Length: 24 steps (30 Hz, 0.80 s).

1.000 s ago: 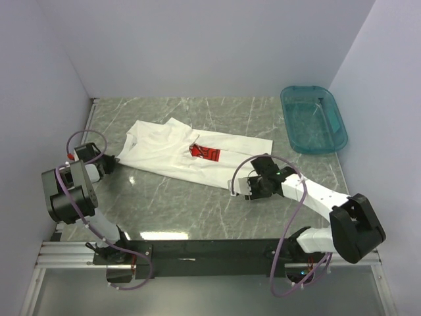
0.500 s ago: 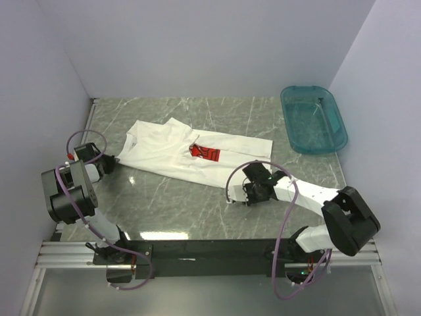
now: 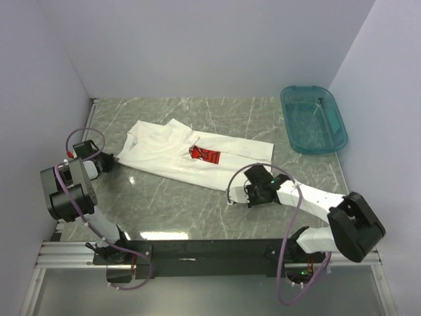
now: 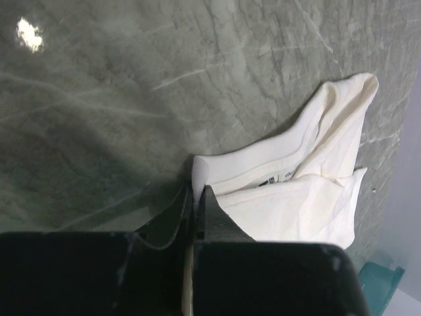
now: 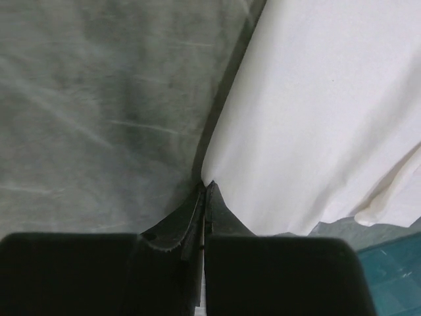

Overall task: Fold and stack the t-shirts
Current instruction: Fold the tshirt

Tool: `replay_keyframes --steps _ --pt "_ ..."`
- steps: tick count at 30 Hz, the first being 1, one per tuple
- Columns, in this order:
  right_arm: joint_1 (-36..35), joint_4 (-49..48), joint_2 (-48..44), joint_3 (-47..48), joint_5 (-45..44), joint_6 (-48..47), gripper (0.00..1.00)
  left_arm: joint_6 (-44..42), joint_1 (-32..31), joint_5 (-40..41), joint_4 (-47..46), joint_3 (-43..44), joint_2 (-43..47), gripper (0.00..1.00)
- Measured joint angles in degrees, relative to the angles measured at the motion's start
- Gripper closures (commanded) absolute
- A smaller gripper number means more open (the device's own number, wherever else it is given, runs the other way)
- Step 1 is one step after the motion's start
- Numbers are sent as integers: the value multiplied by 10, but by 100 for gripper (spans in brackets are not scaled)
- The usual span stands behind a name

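**T-shirt pinched at both ends on marble-patterned table**

**Left gripper** (image 3: 110,160): black, two hard fingers. It sits low at the table's left side. In the left wrist view the gripper (image 4: 196,196) has its jaws pressed together, with a rounded fold of white cloth nipped at the tips.

**Table** (image 3: 171,204): flat, smooth grey-green top with pale marble-like veins and a slight sheen. Plain pale walls close it in on three sides.

**T-shirt** (image 3: 168,151): white cotton, soft and matte, lying flat mid-table as a long, creased band.
- Its long axis runs from far left to near right.
- The left end is broader and doubled over in loose folds.
- The right end narrows to a straight edge, close to the basin.
- The left wrist view shows layered hems and a small label on the t-shirt (image 4: 289,204) just beside the gripped fold, so the neck end seems to lie leftward.
- The right wrist view shows the t-shirt (image 5: 316,118) as a smooth sheet tapering to a point.

**Print** (image 3: 207,155): small red patch, crumpled, near the band's middle.

**Right gripper** (image 3: 245,191): black fingers on a white arm, at the band's near right edge. Close up, the gripper (image 5: 205,191) is clamped on that pointed corner of cloth.

**Basin** (image 3: 285,115): translucent teal plastic, rectangular with rounded corners, at the far right corner.
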<state>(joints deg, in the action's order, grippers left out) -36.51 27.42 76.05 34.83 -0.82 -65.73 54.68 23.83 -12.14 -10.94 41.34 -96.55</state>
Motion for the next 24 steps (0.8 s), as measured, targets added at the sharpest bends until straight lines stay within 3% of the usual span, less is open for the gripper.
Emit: replay_keyframes --steps 6,12,24 --pt "-8 30 -77 -34 37 -8 100 -10 2 -7 28 38 -24 100" --pt "-19 47 -94 -35 61 -4 100 -17 2 -23 52 74 -47 99" --pt "-150 55 -55 7 104 77 100 -70 -4 -48 168 283 -179 96"
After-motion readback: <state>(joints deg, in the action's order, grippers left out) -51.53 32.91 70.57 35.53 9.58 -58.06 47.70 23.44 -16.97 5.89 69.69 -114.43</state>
